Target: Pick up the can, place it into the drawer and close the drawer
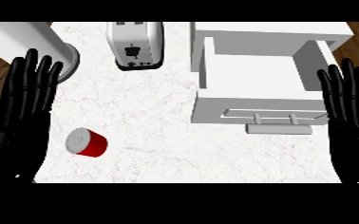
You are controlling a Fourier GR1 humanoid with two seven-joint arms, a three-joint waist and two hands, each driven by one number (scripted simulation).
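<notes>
Nearest, a red can (87, 143) stands upright on the counter (161, 137), beside the left robot hand (26, 92). Both robot hands, the right (344, 99) too, rest with fingers spread. Further back the drawer (252, 83) stands pulled out, its handle (278, 129) nearest; a toaster (136, 44) is leftward.

White veined marble-like counter (168, 118), glossy red can (87, 142) with grey metal lid, white toaster (135, 44), matt white drawer (252, 76)
</notes>
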